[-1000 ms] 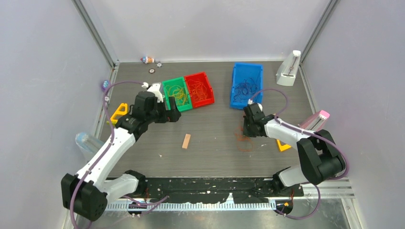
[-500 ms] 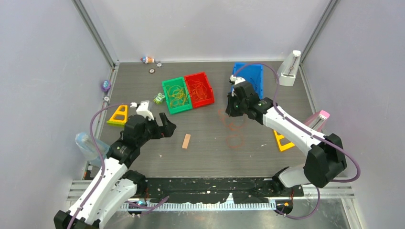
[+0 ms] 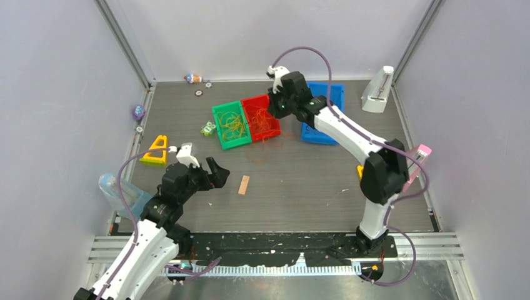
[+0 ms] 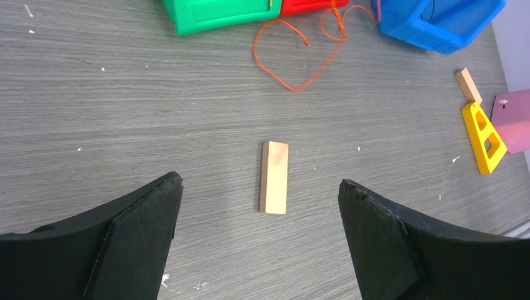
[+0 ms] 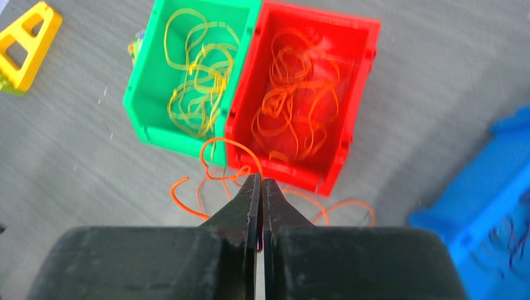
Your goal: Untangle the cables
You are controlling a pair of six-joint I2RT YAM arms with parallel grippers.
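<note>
Grey wood-grain worktop (image 3: 300, 187), boxed in by plain lilac-grey walls and metal corner posts. Blue bin (image 3: 315, 136) is largely covered by the right arm in the top view. The dark cables (image 5: 507, 234) inside it are seen only as blurred strands at the edge of the right wrist view. An orange-red cable (image 4: 292, 89) hangs in loops from the right tool, above the worktop just in front of the red bin (image 3: 267, 134), its far end cut off at the top of the left wrist view. Yellow cables (image 5: 194, 81) are heaped in the green bin (image 5: 175, 142) and orange-red cables (image 5: 294, 106) in the red bin; the two bins are set side by side, touching. The right arm is stretched far across the worktop, with the right tool closed tight above the red bin's front wall. The left arm is held low at the near left, the left tool (image 4: 259, 181) spread wide with nothing gripped. A tan block (image 4: 275, 177) is seen lying flat between its fingers, touched by neither
</note>
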